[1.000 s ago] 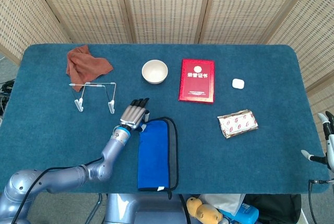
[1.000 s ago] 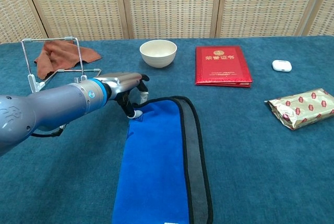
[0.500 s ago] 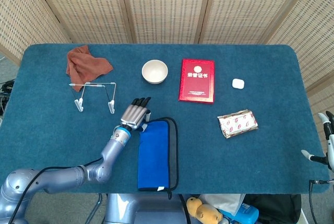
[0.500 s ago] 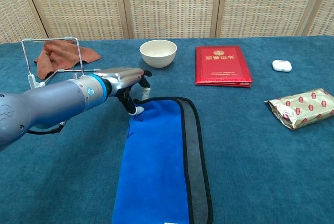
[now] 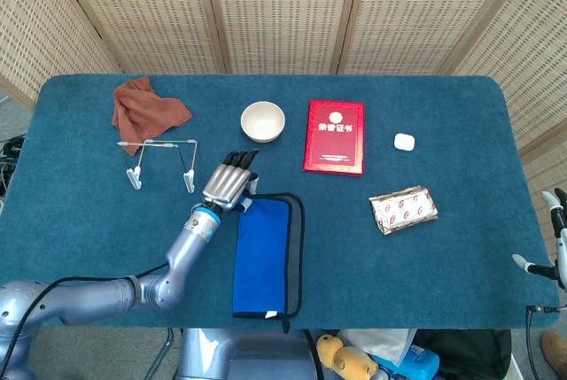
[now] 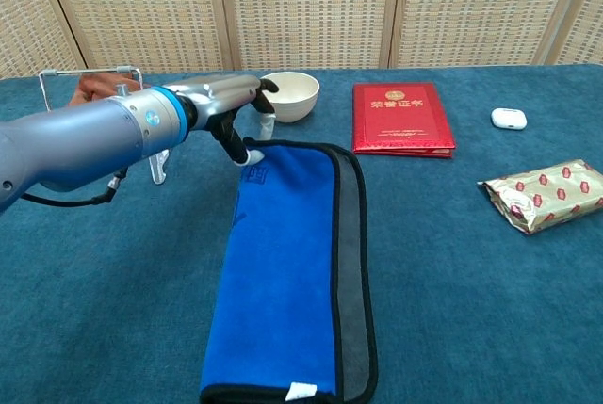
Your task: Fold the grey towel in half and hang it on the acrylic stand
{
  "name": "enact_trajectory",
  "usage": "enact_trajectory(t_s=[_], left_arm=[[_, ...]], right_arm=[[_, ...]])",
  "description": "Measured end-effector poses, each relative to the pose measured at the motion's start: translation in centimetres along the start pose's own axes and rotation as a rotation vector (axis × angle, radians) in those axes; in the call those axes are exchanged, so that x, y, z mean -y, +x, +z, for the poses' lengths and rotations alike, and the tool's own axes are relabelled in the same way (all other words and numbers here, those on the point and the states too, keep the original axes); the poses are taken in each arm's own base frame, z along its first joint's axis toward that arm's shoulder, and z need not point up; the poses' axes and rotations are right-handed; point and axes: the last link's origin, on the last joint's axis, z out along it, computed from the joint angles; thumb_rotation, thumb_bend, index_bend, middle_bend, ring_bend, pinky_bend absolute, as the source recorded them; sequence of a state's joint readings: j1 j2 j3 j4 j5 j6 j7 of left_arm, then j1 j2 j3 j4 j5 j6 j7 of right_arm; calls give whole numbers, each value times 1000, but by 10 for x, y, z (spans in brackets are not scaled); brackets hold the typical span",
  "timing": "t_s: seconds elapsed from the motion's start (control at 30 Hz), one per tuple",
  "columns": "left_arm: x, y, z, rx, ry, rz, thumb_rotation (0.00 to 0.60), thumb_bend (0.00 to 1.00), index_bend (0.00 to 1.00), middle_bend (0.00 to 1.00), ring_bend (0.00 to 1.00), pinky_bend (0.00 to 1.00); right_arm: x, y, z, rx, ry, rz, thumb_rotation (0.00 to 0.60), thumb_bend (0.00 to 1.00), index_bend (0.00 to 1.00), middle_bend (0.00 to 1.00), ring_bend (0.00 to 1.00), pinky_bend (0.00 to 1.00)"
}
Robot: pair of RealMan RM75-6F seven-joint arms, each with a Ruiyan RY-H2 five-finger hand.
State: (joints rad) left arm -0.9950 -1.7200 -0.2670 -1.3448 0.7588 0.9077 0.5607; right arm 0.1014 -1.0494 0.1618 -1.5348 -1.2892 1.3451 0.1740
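Observation:
The towel, blue on top with a grey layer and black edging along its right side, lies folded lengthwise near the table's front edge. My left hand pinches its far left corner and holds that end raised. The wire-framed acrylic stand stands just left of this hand; in the chest view my left arm hides most of the stand. At the far right edge of the head view, my right hand hangs off the table with its fingers apart and nothing in them.
A brown cloth lies behind the stand. Just beyond my left hand sits a white bowl. A red booklet, a small white case and a foil snack packet occupy the right half.
My left hand has risen and moved away from me toward the bowl, drawing the towel's far end with it. The right hand has stayed still.

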Motion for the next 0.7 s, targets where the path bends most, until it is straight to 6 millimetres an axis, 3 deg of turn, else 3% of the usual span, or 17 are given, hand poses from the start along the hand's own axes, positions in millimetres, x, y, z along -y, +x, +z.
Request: enact_trajectory(t_s=[0.43, 0.7], left_arm=[[6, 58, -7, -109, 6, -15, 600, 689, 814, 0, 0, 36], [21, 115, -18, -217, 40, 5, 600, 684, 816, 0, 0, 32]], right_arm=[[0, 2, -1, -4, 5, 9, 600, 0, 0, 0, 0, 0], [0, 4, -2, -7, 9, 20, 600, 0, 0, 0, 0, 0]])
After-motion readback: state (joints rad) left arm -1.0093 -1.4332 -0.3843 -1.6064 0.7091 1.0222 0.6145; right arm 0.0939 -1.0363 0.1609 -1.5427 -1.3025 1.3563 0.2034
